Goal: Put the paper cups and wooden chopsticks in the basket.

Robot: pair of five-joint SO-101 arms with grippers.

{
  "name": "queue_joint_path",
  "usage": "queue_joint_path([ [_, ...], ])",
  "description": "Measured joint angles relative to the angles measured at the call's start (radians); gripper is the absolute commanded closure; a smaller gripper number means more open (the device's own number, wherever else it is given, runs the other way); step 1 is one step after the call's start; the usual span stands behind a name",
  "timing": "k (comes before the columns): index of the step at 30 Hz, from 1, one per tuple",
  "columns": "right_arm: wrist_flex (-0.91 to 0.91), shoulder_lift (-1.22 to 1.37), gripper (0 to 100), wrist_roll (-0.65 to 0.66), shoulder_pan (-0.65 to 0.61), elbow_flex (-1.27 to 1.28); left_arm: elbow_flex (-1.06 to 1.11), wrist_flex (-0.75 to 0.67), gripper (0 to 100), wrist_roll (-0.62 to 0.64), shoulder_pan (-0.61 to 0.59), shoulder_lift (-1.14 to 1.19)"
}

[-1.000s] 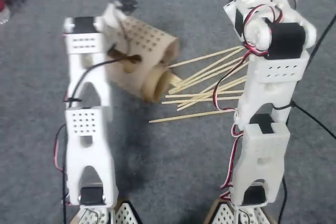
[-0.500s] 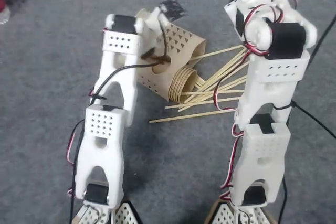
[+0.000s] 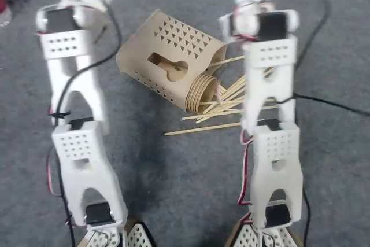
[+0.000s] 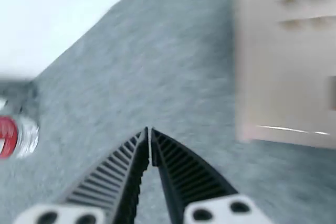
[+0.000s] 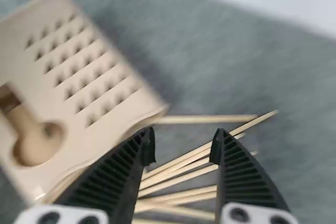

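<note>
In the high view the basket (image 3: 173, 56) lies tipped on its side on the grey counter (image 3: 173, 189), between the two arms, with its mouth turned toward the right arm. The rims of nested paper cups (image 3: 200, 92) show just inside that mouth. The wooden chopsticks (image 3: 231, 98) fan out from the mouth across the counter, partly hidden under the right arm. One lone stick (image 3: 199, 128) lies a little apart, nearer the arm bases.

In the left wrist view the left pincer (image 4: 150, 129) has its jaws pressed together on nothing. It hangs over bare counter, with the basket's wall (image 4: 283, 56) off to one side and a red-and-white object (image 4: 10, 137) at the far edge.

In the right wrist view the right pincer (image 5: 182, 141) stands with jaws apart directly above the chopstick fan (image 5: 210, 166), and the basket's perforated side (image 5: 79, 72) lies just beside it.

The sticks look light, stiff and thin, so they are likely to roll or pivot if pinched near an end. A grip across the middle of a few together seems safest. The cups are light and would crush easily, so a gentle hold on the rim suits them. The basket looks light and may slide when nudged.
</note>
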Motion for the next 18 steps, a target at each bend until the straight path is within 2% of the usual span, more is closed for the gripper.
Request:
queue_joint_path([
  [3,0.0,-0.023,81.2,-0.084,-0.061,0.183,0.002,-0.109,99,0.078,-0.071,0.098],
  [8,0.0,-0.184,80.9,-0.233,-0.081,0.477,0.002,-0.273,99,0.295,-0.141,0.213],
  [13,0.0,-0.339,80.7,-0.258,-0.091,0.671,0.002,-0.319,99,0.462,-0.147,0.267],
  [18,-0.008,-0.393,80.7,-0.258,-0.146,0.821,0.002,-0.339,99,0.497,-0.12,0.298],
])
